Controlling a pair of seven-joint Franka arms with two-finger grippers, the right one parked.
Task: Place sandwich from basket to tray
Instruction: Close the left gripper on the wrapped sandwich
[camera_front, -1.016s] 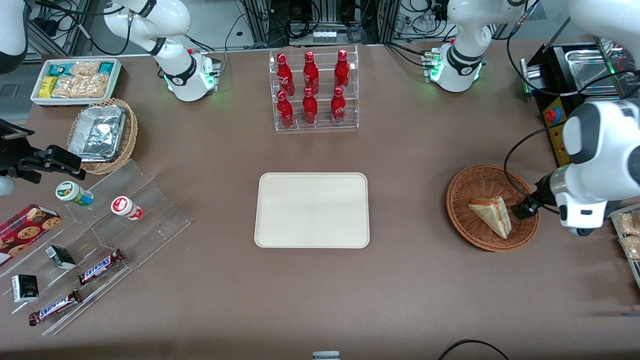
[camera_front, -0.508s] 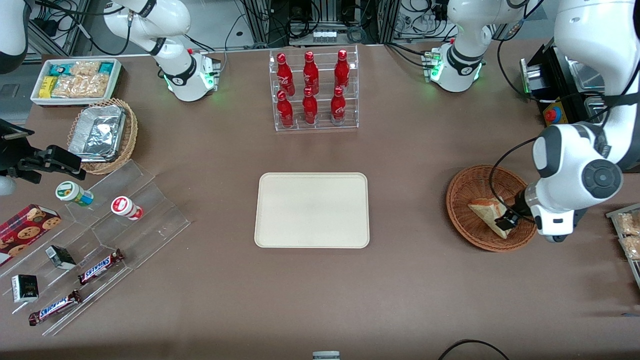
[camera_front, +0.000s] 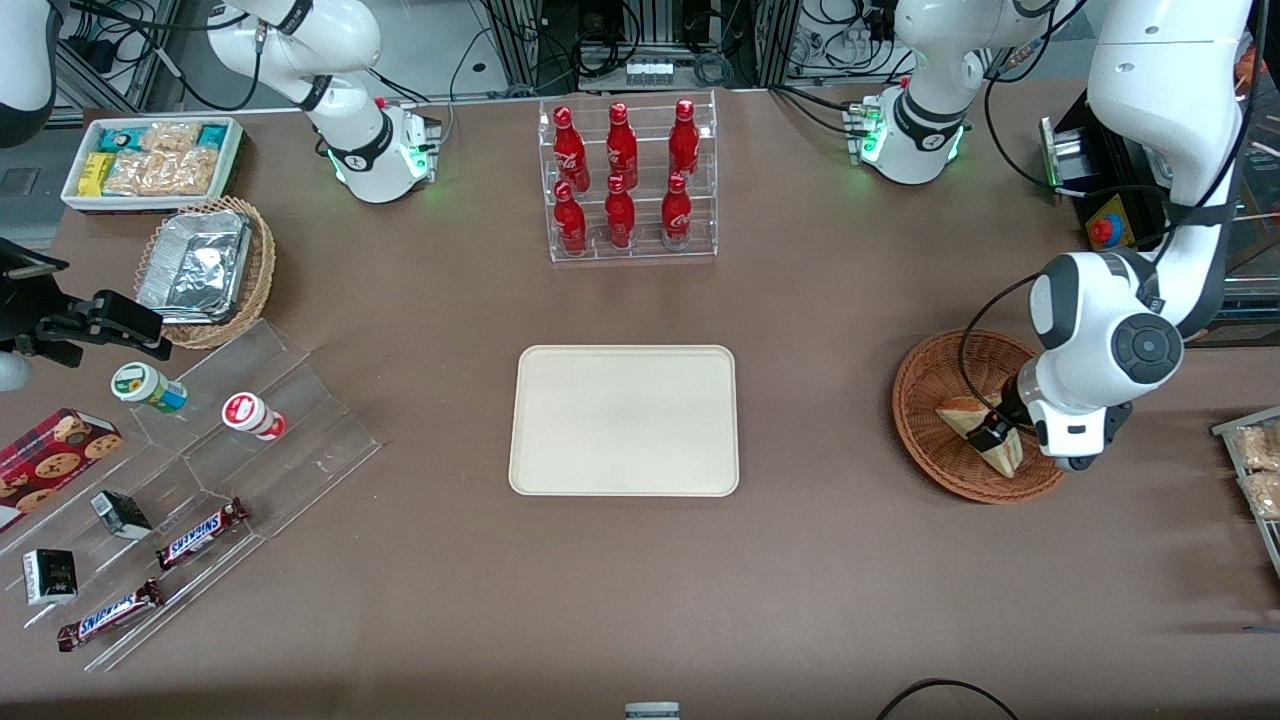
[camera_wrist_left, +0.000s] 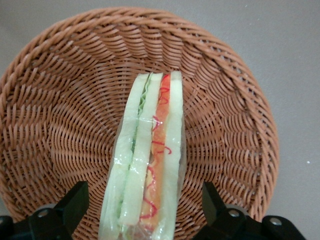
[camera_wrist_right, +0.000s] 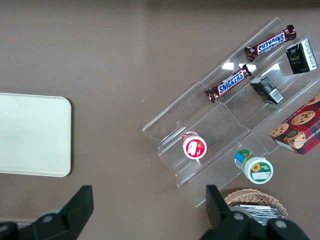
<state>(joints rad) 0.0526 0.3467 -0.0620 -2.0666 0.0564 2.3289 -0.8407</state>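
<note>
While you are watching the front view, you are seeing the brown table filling nearly the whole frame, with the cream tray lying bare at its centre. You are seeing the working arm reaching down along the right edge of the frame, bending over the reddish-brown basket at right of centre, well apart from the tray. You are looking at the gripper hanging low inside the basket, directly over the sandwich. You are finding the sandwich lying in the basket on its side in clear wrap, its green and red-orange filling edge facing the wrist camera. You are seeing the two fingers spreading wide on either side of the sandwich, apart from it and gripping nothing.
</note>
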